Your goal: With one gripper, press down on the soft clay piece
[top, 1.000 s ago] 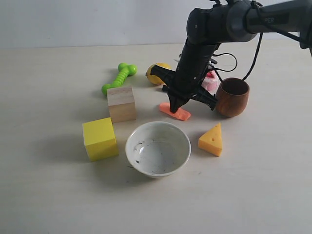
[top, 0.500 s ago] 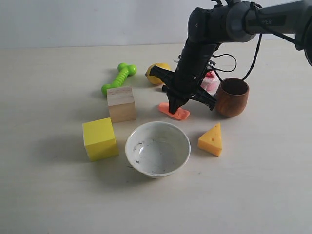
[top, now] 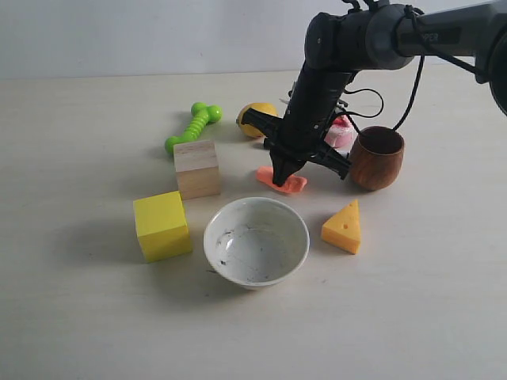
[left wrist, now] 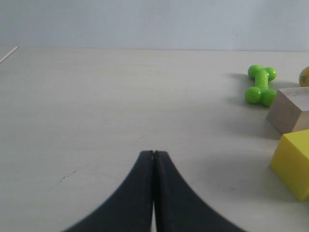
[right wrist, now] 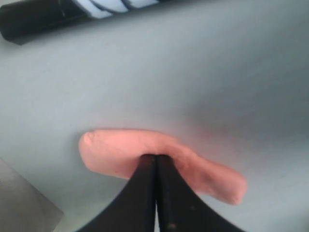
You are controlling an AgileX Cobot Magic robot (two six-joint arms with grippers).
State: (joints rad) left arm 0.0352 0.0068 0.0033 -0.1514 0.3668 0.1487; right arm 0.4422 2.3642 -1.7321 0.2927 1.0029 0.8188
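The soft clay piece (top: 290,184) is a salmon-orange lump lying on the table just behind the white bowl. My right gripper (top: 281,178) comes down steeply from the upper right, shut, with its tip pushed into the middle of the lump. In the right wrist view the closed fingertips (right wrist: 155,157) dent the clay (right wrist: 116,152), which bulges on both sides of them. My left gripper (left wrist: 153,153) is shut over bare table with nothing between its fingers; it is out of the exterior view.
Around the clay: white bowl (top: 257,241), wooden block (top: 196,168), yellow cube (top: 162,225), green dumbbell toy (top: 192,127), yellow fruit (top: 257,115), pink cake toy (top: 342,133), brown wooden cup (top: 378,157), cheese wedge (top: 343,226). A black marker (right wrist: 48,17) lies behind the clay.
The right gripper has gone lower and slightly left into the clay. The lump looks shorter and more squashed under the tip. The left arm has not moved.
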